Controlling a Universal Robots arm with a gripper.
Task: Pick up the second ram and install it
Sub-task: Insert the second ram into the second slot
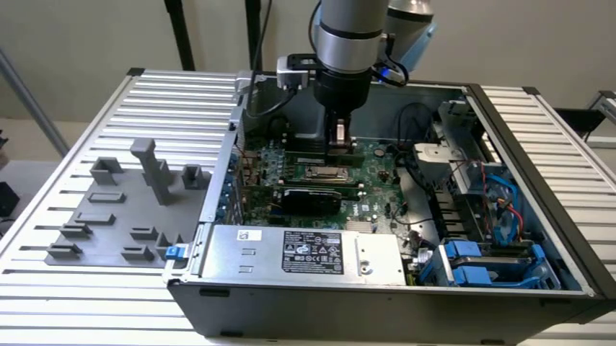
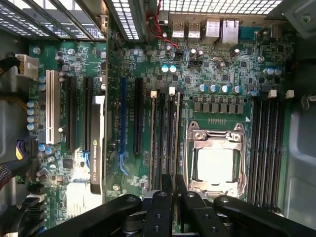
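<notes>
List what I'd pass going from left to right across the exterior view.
Grey fixture blocks → gripper above the motherboard → blue drive caddies.

Work table (image 1: 86, 295): a silver top of ribbed slats running from the exterior view's left to its right. Two things rest directly on it. At the exterior view's left lies a flat grey fixture plate (image 1: 111, 227), carrying low grey blocks (image 1: 106, 169) and one tall upright post (image 1: 152, 169); a small blue piece (image 1: 173, 252) sits at its near corner. Just beside the plate, toward the exterior view's right, lies an open computer case (image 1: 385, 310), its open side facing up. Bare slats show on both sides.
</notes>
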